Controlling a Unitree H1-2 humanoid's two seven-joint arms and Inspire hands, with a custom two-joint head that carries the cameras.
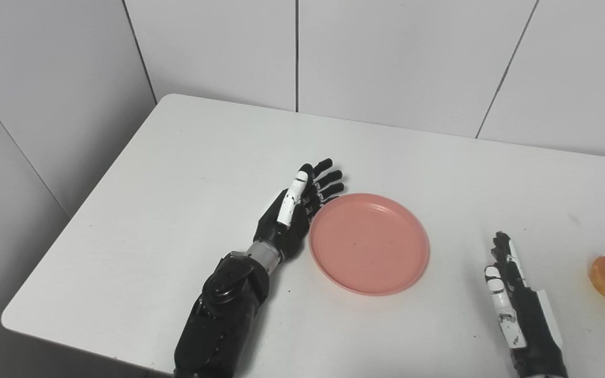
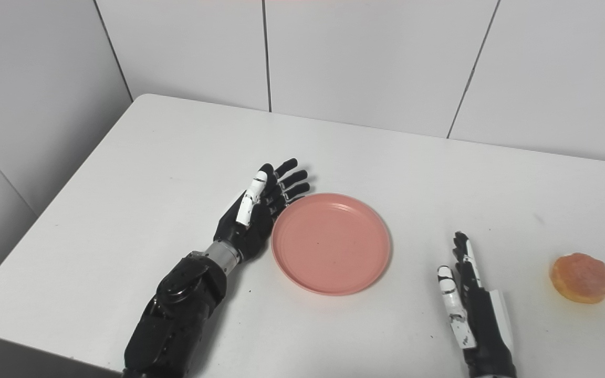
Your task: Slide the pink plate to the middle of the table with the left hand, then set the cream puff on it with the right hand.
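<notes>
1. The plate (image 2: 331, 242) is pink, round and shallow, with a low raised rim. It lies flat near the middle of the white bench (image 2: 139, 173).
2. The cream puff (image 2: 581, 277) is a round, golden-orange bun with a paler underside. It sits on the bench well to the right of the plate, near the right edge of both views.
3. The left robot hand (image 2: 260, 207) stands edge-on just beside the plate's left rim, palm facing the plate, fingers straight and spread, grasping nothing. Whether the palm touches the rim cannot be told.
4. The right robot hand (image 2: 462, 283) is released too, fingers straight and pointing away from the robot. It lies between the plate and the puff, apart from both.
5. The bench between the puff and the plate is bare except for the right robot hand.
6. The plate holds nothing; only a few tiny dark specks show on its surface.
7. White tiled walls (image 2: 365, 58) rise behind the bench and along its left side.
</notes>
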